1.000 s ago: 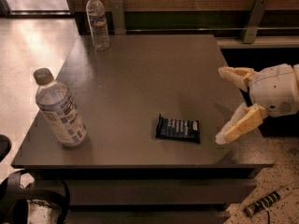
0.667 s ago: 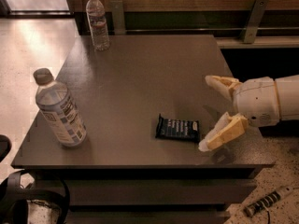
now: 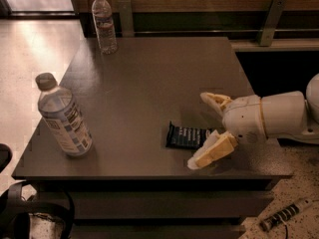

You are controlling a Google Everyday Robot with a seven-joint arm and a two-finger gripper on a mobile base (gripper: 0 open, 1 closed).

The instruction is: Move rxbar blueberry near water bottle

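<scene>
The rxbar blueberry (image 3: 187, 136) lies flat on the dark grey table (image 3: 159, 73) near its front edge, a dark navy wrapper with pale text. My gripper (image 3: 203, 128) reaches in from the right, its pale fingers spread open, one finger behind the bar's right end and one (image 3: 214, 152) in front of it, partly covering that end. The water bottle (image 3: 104, 24), slim and clear with a white cap and reddish band, stands upright at the table's far left corner, far from the bar.
A wider bottle (image 3: 64, 117) with a grey cap and white-and-blue label stands at the front left of the table. A wall rail with brackets (image 3: 269, 15) runs behind the table. A cable (image 3: 283, 217) lies on the floor at bottom right.
My gripper has moved left from the table's right side toward the bar, and its open fingers now straddle the bar's right end. The bar and both bottles have not moved.
</scene>
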